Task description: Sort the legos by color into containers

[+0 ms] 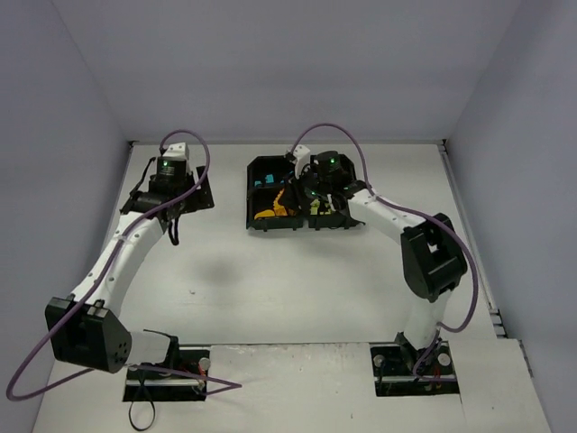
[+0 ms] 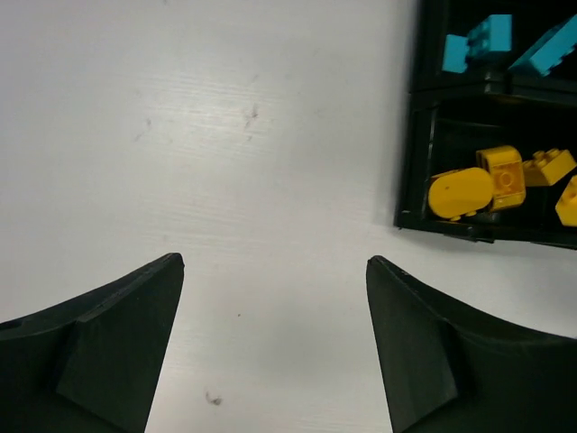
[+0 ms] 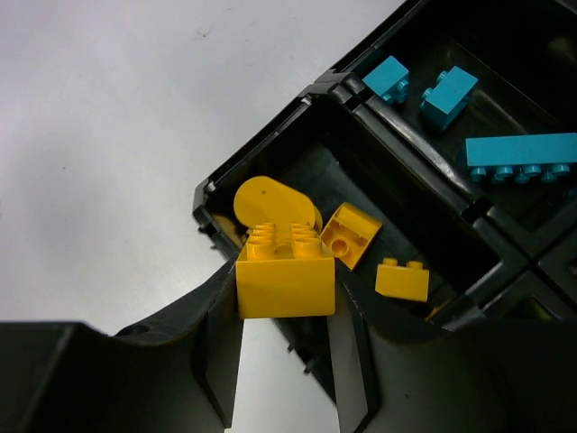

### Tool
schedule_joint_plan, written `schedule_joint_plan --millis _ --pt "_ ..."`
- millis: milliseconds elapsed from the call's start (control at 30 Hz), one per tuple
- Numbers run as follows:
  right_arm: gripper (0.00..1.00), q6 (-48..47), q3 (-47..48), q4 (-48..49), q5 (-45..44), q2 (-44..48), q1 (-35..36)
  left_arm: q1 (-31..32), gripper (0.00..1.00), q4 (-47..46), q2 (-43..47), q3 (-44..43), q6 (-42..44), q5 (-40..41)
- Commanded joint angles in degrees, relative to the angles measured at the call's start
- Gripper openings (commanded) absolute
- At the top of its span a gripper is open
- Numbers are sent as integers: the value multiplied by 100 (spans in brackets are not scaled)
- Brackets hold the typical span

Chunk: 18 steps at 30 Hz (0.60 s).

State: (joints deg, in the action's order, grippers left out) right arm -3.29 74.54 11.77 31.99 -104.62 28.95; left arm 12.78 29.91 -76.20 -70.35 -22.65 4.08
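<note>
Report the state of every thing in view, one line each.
black tray, lying flat on the table.
left gripper, open, empty, over the table beside the tray.
right gripper, shut on the orange brick.
orange brick, clamped between the fingers at the tray's corner.
loose orange legos, lying in one compartment.
cyan legos, lying in the neighbouring compartment.

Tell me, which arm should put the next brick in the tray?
Right. The right tool grips an orange brick at the edge of the tray compartment with other orange bricks. The left tool is open and holds nothing, over the table beside the tray.
</note>
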Motion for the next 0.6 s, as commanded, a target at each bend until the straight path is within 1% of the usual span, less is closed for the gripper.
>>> schedule_joint_plan --millis 0,100,133,167,200,233,267,300,333,367,433,467,533,567 --pt "34 179 473 686 -25 -199 32 -205 76 137 526 21 -20 -21" --pt "46 197 561 730 -333 -296 23 -258 76 208 738 179 -37 -38" --pt "53 232 544 722 -612 -226 14 -258 76 304 843 197 -72 -126" --pt "53 232 526 721 -615 -226 14 -258 76 305 844 197 -72 -126" --pt "59 232 500 713 -745 -182 6 -258 76 340 879 197 -90 -170" --pt "61 206 456 713 -816 -34 -21 -258 76 427 949 188 -125 -196" --pt "65 215 404 713 -904 46 -30 -258 76 463 984 188 -125 -223" --pt "71 223 342 695 -974 125 -47 -258 76 506 1019 197 -125 -249" --pt "75 241 333 634 -1106 291 -65 -258 76 585 1098 197 -125 -284" --pt "82 267 315 616 -1177 397 -126 -249 76 621 1142 197 -125 -293" --pt "86 268 219 546 -1457 765 -188 -249 76 761 1230 188 -125 -346" --pt "93 276 158 528 -1606 915 -292 -249 76 814 1266 179 -125 -364" --pt "100 329 -71 415 -2001 1407 -581 -240 76 963 1414 127 -116 -346" --pt "100 494 -141 336 -2056 1592 -731 -249 76 999 1476 109 -116 -337"
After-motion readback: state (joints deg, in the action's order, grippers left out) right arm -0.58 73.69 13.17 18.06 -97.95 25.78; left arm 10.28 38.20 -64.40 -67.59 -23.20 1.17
